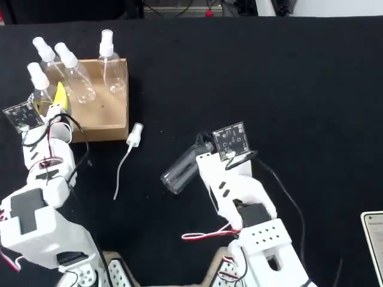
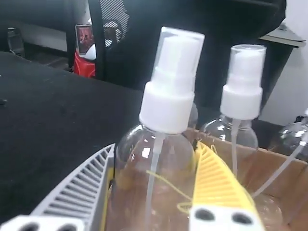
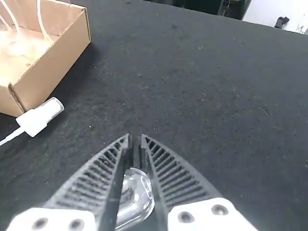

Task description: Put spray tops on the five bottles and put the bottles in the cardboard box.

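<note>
The cardboard box (image 1: pixel 102 113) sits at the table's far left and holds three clear bottles with white spray tops (image 1: pixel 76 73). At the box's left edge, my left gripper (image 1: pixel 51 101) (image 2: pixel 154 192) is shut on a fourth capped bottle (image 1: pixel 40 84) (image 2: pixel 159 159), which stands upright. The uncapped bottle (image 1: pixel 179 170) (image 3: pixel 136 192) lies tilted near the middle of the table. My right gripper (image 1: pixel 200 149) (image 3: pixel 134 144) is shut and empty above it. A loose spray top (image 1: pixel 134 136) (image 3: pixel 38 118) with a long tube lies on the cloth just off the box's near right corner.
Black cloth covers the table (image 1: pixel 287 89). A white device (image 1: pixel 374 236) lies at the right edge. Chairs and clutter stand beyond the far edge.
</note>
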